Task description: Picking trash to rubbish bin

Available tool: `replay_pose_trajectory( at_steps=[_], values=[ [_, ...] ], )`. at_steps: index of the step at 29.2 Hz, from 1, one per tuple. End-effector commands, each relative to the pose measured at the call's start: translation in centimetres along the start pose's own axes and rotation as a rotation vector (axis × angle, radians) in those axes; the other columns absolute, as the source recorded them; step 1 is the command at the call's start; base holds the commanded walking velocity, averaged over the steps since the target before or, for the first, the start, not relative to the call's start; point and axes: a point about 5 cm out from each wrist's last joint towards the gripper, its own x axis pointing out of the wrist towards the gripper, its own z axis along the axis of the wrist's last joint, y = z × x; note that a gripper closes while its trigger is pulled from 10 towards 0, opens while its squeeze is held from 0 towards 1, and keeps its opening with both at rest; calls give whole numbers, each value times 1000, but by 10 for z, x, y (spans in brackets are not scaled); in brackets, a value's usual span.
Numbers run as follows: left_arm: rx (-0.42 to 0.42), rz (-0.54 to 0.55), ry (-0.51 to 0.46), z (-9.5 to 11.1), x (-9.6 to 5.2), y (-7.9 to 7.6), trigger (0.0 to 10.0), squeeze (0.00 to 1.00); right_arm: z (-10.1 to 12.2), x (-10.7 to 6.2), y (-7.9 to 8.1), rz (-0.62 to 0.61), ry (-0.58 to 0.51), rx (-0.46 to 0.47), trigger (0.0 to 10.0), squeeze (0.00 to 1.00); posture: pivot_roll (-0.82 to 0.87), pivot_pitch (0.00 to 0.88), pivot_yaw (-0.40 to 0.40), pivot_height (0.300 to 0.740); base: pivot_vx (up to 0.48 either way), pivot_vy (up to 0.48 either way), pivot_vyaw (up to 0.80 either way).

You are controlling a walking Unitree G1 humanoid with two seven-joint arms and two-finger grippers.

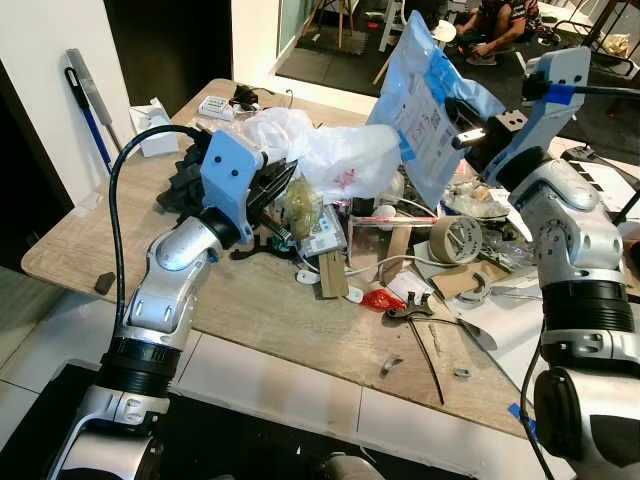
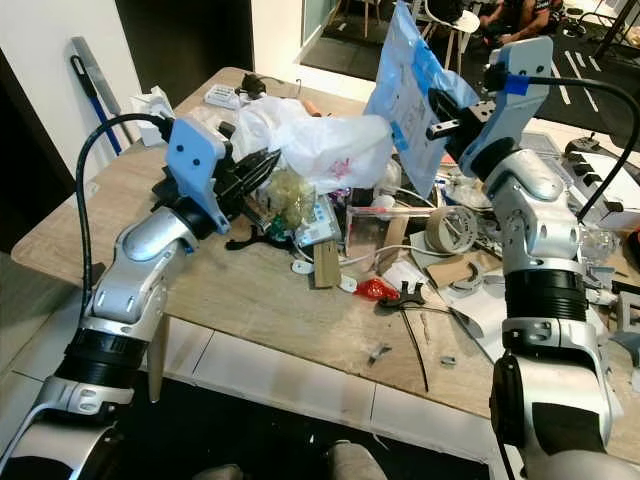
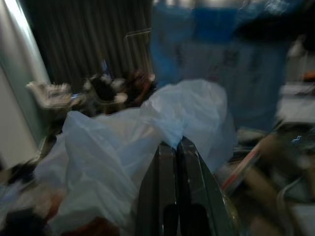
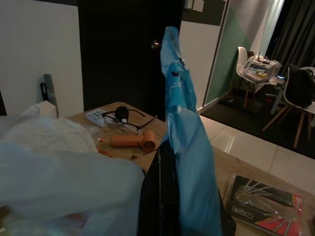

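The job is just starting, I think. The right gripper (image 4: 170, 196) is pinched on a blue plastic bag (image 1: 425, 95) & holds it up high over the table (image 1: 240, 310). The left gripper (image 3: 178, 162) has its fingers pressed together on a fold of the white plastic bag (image 1: 335, 155), which sits on the pile. Lots of trash is left on the table: a tape roll (image 1: 455, 238), a red wrapper (image 1: 382, 298), bits of cardboard. No bin shows up yet, so nothing is thrown away so far.
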Motion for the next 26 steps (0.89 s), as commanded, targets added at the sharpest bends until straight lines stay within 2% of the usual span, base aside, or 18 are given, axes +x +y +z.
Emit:
replay_pose_trajectory(
  at_steps=[1,9,11,12,13,14,18,21,26],
  values=[
    [-19,-53,-42,6,-4,-3,10000,1000,1,-1,-1,-9,-11,-8,0,0,-56,0,-81,740,0,0,0],
    [32,-165,-49,16,-12,-7,10000,1000,4,-1,1,0,-27,-10,0,0,-56,0,-83,740,0,0,0],
    [126,-160,23,15,-15,0,10000,1000,12,0,3,15,-68,-1,0,0,-53,0,-84,740,0,0,0],
    [126,-160,23,15,-15,0,10000,1000,12,0,3,15,-68,-1,0,0,-53,0,-84,740,0,0,0],
    [191,-152,72,10,-16,3,10000,1000,16,1,4,27,-90,5,0,0,-53,0,-84,740,0,0,0],
    [219,-149,103,6,-17,5,10000,1000,23,2,8,49,-119,14,0,0,-52,0,-85,740,0,0,0],
    [162,-143,60,9,-17,4,10000,1000,30,1,18,128,-158,38,0,0,-54,0,-84,740,0,0,0],
    [135,-178,59,6,-16,-4,10000,1000,32,-1,32,231,-162,38,0,0,-57,0,-83,740,0,0,0],
    [115,-216,58,4,-17,-11,10000,1000,29,-1,36,259,-148,35,0,0,-57,0,-83,740,0,0,0]
  ],
)
